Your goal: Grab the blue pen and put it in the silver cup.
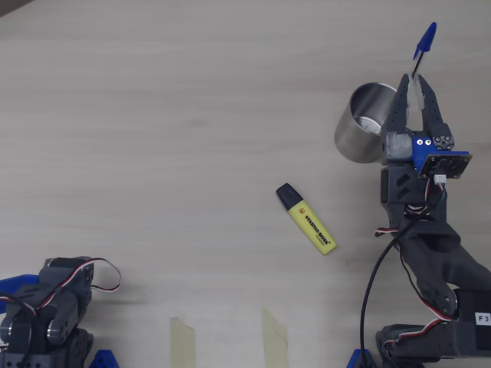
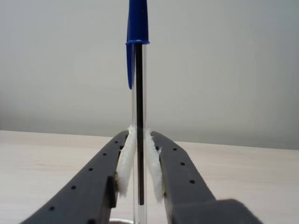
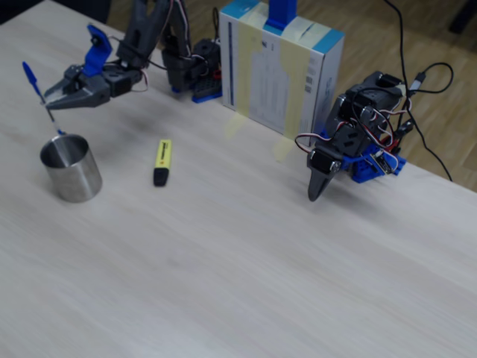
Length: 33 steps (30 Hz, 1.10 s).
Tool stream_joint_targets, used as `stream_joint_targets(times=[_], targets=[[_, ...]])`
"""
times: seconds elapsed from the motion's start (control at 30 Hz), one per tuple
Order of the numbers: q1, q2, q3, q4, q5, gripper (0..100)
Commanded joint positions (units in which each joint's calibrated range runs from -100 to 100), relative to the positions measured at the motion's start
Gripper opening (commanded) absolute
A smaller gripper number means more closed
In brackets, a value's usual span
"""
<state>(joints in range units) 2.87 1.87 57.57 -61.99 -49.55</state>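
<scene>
The blue pen [image 1: 423, 41] is clamped between my gripper's [image 1: 414, 81] white-padded fingers and held upright, blue cap on top. In the wrist view the pen [image 2: 138, 70] rises straight out of the shut gripper [image 2: 139, 135]. The silver cup [image 1: 367, 123] stands upright on the table just left of the gripper in the overhead view. In the fixed view the gripper [image 3: 49, 100] holds the pen [image 3: 32, 80] tilted above the cup [image 3: 71, 171], the pen's lower blue end at the cup's far rim. Whether that end is inside the cup I cannot tell.
A yellow highlighter [image 1: 307, 218] with a black cap lies on the table left of my arm. A second, idle arm [image 1: 46, 310] sits at the lower left of the overhead view. A white and blue box [image 3: 279, 67] stands at the table's back. Two tape strips [image 1: 182, 341] mark the edge by the box.
</scene>
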Motion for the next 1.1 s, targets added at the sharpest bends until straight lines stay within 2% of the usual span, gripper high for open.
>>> stream_joint_targets(times=[0.0,0.63,1.07], targets=[[0.19,1.32,-3.66,-0.52,0.19,2],[3.53,9.79,-2.67,-0.09,-0.07,2],[7.41,12.78,5.29,-0.09,-0.38,2]])
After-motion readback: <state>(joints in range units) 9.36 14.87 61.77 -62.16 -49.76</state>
